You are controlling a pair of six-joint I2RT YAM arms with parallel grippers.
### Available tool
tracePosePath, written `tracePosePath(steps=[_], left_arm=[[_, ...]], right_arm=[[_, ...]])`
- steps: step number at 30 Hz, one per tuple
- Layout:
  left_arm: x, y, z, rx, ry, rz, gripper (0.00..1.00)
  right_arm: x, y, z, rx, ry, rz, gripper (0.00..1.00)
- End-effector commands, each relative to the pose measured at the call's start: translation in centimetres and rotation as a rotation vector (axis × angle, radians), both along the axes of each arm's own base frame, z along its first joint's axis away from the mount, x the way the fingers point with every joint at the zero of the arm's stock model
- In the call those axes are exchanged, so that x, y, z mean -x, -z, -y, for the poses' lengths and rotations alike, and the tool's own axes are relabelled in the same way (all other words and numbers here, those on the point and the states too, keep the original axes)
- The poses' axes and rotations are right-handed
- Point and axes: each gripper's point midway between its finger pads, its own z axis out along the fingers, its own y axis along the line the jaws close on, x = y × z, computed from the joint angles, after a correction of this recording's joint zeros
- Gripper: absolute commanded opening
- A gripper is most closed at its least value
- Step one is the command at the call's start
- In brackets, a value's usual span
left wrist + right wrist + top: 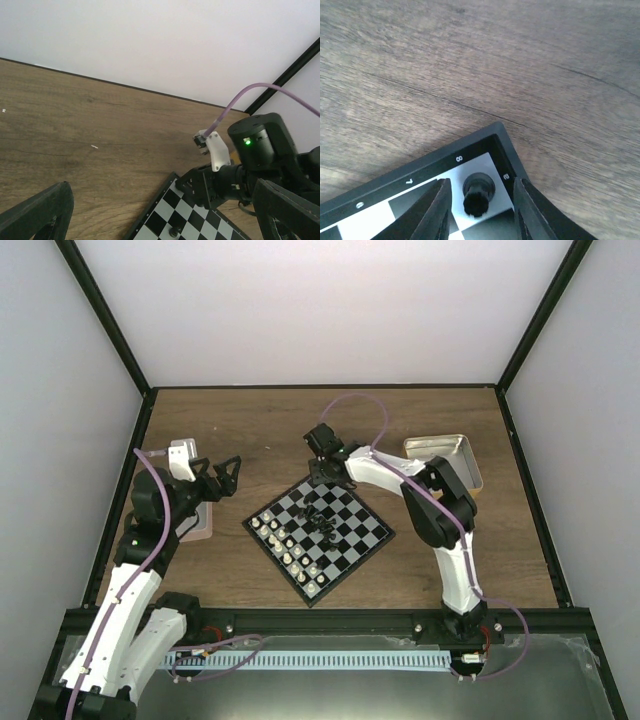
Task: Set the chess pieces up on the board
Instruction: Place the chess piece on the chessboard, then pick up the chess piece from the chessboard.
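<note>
The board (365, 531) lies turned like a diamond in the middle of the table. White chess pieces (286, 546) line its lower-left side and black chess pieces (326, 521) cluster near its centre. My right gripper (481, 189) hangs over the far corner (420, 168) of the board, its jaws open on either side of a black piece (479, 193) that stands on the light corner square, with a gap on both sides. My left gripper (226, 478) is open and holds nothing, off to the left of the board. The left wrist view shows the board corner (165, 216) and another black piece (174, 231).
A metal tray (446, 454) sits at the back right behind the right arm. Another tray with a pink rim (203, 521) lies under the left arm. Bare wood runs from the board to the back wall.
</note>
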Motion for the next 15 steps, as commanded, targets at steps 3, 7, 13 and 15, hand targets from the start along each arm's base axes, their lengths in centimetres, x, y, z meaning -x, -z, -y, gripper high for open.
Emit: tracePosePath(steps=[3, 7, 13, 15], left_arm=[[0.1, -1.4, -0.3, -0.002, -0.008, 0.041, 1.00], [0.5, -2.0, -0.6, 0.003, -0.023, 0.068, 1.00], [0.8, -2.4, -1.1, 0.008, -0.053, 0.081, 1.00], [0.8, -2.2, -1.2, 0.007, -0.058, 0.074, 1.00]], right_arm=[[0.7, -7.2, -0.2, -0.082, 0.041, 0.069, 0.42], [3.0, -7.7, -1.7, -0.101, -0.006, 0.050, 0.45], [6.2, -5.4, -4.5, -0.105, -0.086, -0.035, 0.42], [6.6, -4.6, -4.9, -0.104, -0.094, -0.052, 0.42]])
